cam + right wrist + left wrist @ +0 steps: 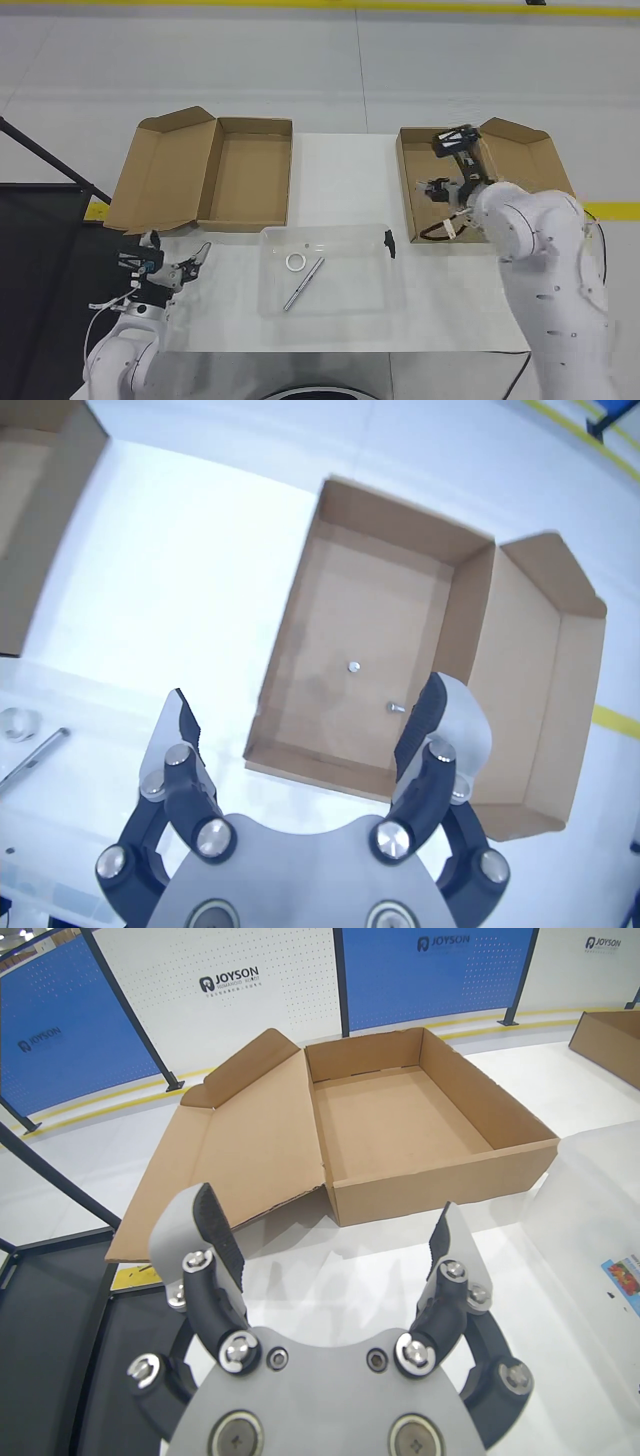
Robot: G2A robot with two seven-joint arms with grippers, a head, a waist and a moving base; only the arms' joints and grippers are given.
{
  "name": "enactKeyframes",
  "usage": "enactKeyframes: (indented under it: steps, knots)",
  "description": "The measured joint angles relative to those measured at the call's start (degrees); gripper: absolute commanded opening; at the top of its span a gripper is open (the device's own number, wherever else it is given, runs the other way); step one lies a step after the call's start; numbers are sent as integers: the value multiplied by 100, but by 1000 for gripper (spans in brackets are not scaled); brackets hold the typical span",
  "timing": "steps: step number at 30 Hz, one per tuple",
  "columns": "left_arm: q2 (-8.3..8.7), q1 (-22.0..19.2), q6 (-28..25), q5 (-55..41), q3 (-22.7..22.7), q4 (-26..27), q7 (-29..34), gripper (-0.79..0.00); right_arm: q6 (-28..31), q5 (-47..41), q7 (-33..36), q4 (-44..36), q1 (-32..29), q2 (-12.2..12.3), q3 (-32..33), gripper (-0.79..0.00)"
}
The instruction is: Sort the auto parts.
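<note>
Right box [360, 600] holds two bolts [354, 666]; clear tray [355, 285] — ring [295, 262], rod [303, 284] remaining; left gripper [326, 1198], right gripper [307, 692] — both spread, empty.

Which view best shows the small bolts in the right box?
Right wrist view: both bolts lie plain on the box floor. Top view: the arm covers them. Left wrist view: just the box's wall.
</note>
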State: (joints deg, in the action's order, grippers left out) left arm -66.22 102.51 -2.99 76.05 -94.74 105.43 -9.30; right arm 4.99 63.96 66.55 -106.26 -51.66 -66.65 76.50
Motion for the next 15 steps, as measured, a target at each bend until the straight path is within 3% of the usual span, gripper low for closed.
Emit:
enactKeyframes:
  steps: [8, 15]
  knots:
    - [63, -155, -843, 395, -170, 577, -92, 0, 917, -725, -915, -1451, -699, 79, 465, 0]
    - [158, -715, -2090, 919, -55, 1232, 309, 0, 1899, -1212, -1569, -2172, -1191, 158, 789, 0]
